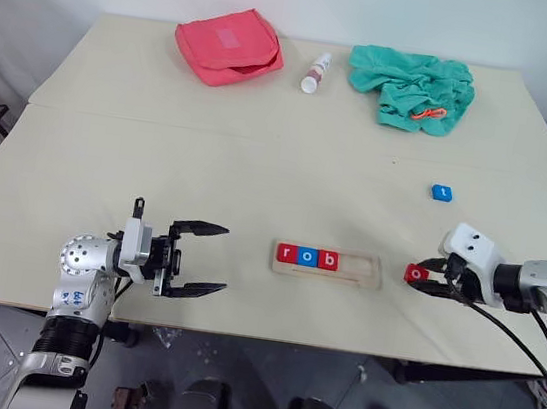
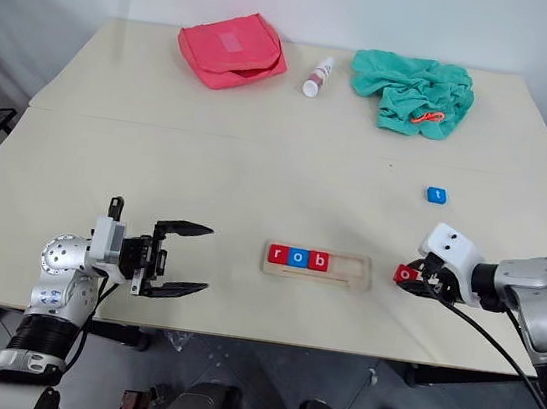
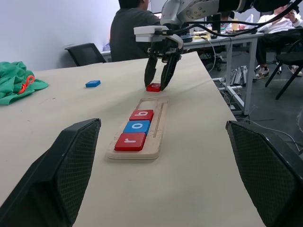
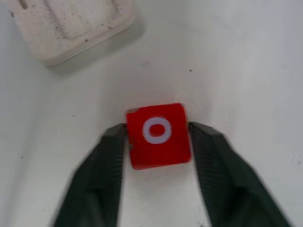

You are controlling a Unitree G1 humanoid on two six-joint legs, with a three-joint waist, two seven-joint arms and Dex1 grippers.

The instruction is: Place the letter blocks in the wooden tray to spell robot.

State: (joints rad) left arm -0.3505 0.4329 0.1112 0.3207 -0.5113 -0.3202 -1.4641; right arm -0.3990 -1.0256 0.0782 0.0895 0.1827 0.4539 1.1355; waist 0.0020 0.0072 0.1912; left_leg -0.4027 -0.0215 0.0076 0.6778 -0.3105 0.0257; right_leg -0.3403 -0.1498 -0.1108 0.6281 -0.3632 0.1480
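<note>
The wooden tray [image 1: 365, 273] lies near the table's front edge. Its left part holds a red r block [image 1: 287, 255], a blue o block [image 1: 308, 258] and a red b block [image 1: 328, 260]; the right part is bare. Just right of the tray a red o block [image 4: 158, 135] rests on the table. My right gripper [image 1: 421, 275] points down at it, and its fingers [image 4: 111, 156] press both sides of it. A blue t block [image 1: 441, 192] lies farther back on the right. My left gripper [image 1: 225, 258] hovers left of the tray, open and holding nothing.
Along the table's far edge sit a pink pouch [image 1: 229, 45], a small white bottle [image 1: 316, 72] and a crumpled teal cloth [image 1: 410, 86]. A person [image 3: 132, 28] sits at other desks beyond the table's right end.
</note>
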